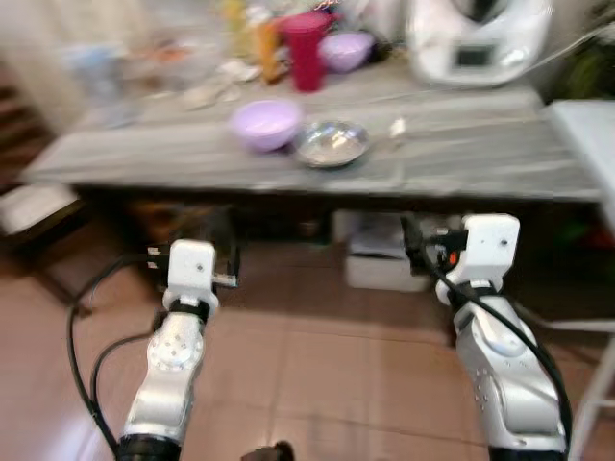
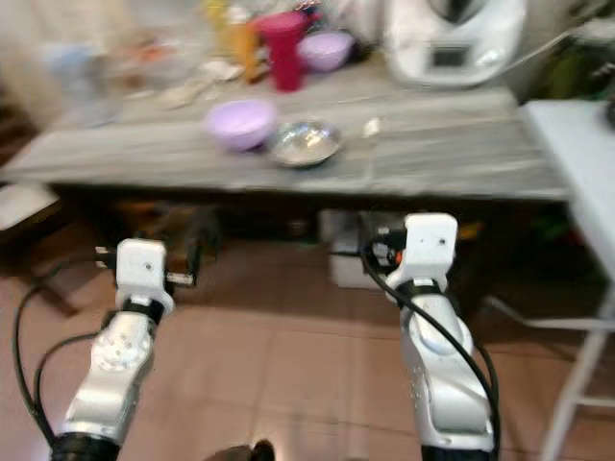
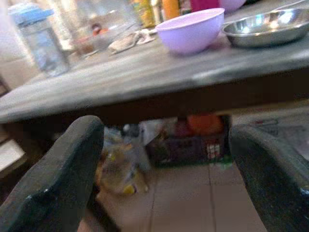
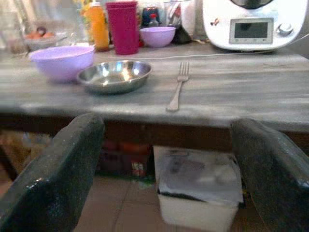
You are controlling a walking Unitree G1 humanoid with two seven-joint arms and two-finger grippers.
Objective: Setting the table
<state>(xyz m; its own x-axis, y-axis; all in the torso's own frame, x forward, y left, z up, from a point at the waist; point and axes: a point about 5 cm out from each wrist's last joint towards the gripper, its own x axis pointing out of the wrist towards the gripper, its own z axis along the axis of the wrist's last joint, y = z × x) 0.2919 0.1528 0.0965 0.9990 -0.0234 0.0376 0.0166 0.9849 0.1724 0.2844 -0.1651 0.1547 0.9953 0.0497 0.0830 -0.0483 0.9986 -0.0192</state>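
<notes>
Both hands hang short of the counter [image 4: 251, 104], above its level: the right hand [image 4: 169, 159] and left hand [image 3: 164, 164] each hold their fingers wide apart with nothing between. Right wrist view makes out a fork [image 4: 178, 87] just beside the steel bowl [image 4: 115, 75], which looks empty; the lavender bowl [image 4: 62, 61] touches it. Behind stand a magenta cup [image 4: 124, 26] and white appliance [image 4: 251, 24].

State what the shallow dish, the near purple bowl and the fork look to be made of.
Shallow dish: probably stainless steel, polished; it mirrors bright highlights.
Near purple bowl: likely plastic, matte lilac, uniform colour with a soft sheen.
Fork: metal by its look, dull silver-grey; finish unclear.
</notes>
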